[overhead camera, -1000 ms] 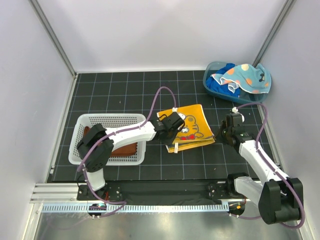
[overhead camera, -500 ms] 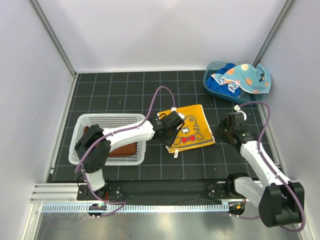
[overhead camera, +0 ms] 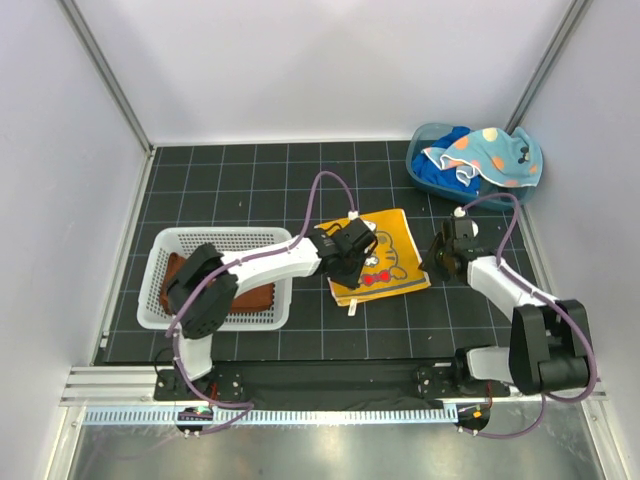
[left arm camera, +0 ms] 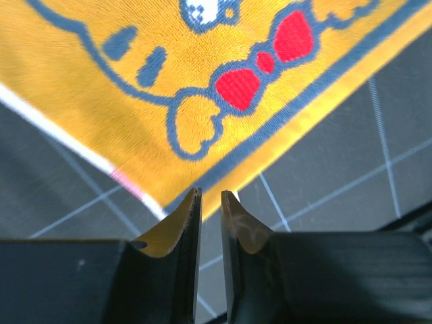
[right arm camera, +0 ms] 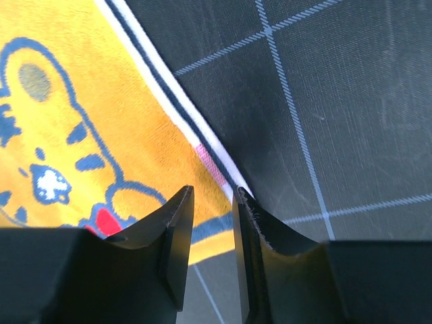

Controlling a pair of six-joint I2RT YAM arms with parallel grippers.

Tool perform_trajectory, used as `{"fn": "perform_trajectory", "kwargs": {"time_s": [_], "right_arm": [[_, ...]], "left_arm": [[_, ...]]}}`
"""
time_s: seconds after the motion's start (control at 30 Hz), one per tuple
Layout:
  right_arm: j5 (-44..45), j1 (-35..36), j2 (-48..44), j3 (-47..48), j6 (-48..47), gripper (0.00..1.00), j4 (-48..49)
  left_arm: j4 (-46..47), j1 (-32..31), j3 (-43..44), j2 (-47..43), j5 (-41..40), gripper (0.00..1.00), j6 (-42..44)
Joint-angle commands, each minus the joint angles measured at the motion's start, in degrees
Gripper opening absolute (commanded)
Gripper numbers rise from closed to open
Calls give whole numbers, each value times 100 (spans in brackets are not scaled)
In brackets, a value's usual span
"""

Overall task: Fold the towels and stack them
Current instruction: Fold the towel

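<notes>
A folded yellow-orange towel (overhead camera: pixel 388 250) with a cartoon tiger lies flat on the black grid mat. My left gripper (overhead camera: pixel 352 266) hovers over its near-left edge; in the left wrist view the towel (left arm camera: pixel 202 81) fills the top and the jaws of the left gripper (left arm camera: pixel 210 194) stand slightly apart, empty, at its corner. My right gripper (overhead camera: pixel 438 260) is at the towel's right corner; the right gripper (right arm camera: pixel 213 192) is open above the towel (right arm camera: pixel 81 128), holding nothing. A rust-brown towel (overhead camera: pixel 255 298) lies in the basket. A spotted light blue towel (overhead camera: pixel 490 152) and a royal blue towel (overhead camera: pixel 440 172) sit in the tub.
The white mesh basket (overhead camera: pixel 215 240) stands at the left, with the left arm reaching over it. The blue plastic tub (overhead camera: pixel 418 140) is at the back right corner. Grey walls close in the mat on three sides.
The right gripper has opened and come down a little at the towel's right corner. The left gripper shifted slightly right along the near edge. The towel lies flatter.
</notes>
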Motion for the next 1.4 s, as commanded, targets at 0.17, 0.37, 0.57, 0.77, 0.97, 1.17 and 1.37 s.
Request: {"fn": "perform_trajectory", "kwargs": {"time_s": [0.17, 0.37, 0.57, 0.77, 0.97, 1.17, 1.37], "right_arm": [[173, 197, -126, -567, 437, 33, 758], [551, 830, -1110, -1077, 1245, 29, 433], [815, 1551, -1918, -1570, 1835, 28, 82], [1007, 1560, -2622, -1615, 1870, 28, -550], [1535, 1543, -2668, -1202, 1634, 32, -894], [1185, 1543, -2044, -623, 1282, 32, -570], [1122, 1551, -788, 327, 939, 33, -166]], "left_arm": [[561, -13, -429, 232, 234, 17, -339], [561, 30, -955, 47, 147, 16, -181], [517, 171, -1360, -164, 111, 15, -111], [324, 224, -1466, -472, 67, 16, -14], [359, 224, -1414, -490, 488, 16, 65], [359, 224, -1361, -551, 630, 17, 74], [333, 224, -1334, -463, 577, 17, 74]]}}
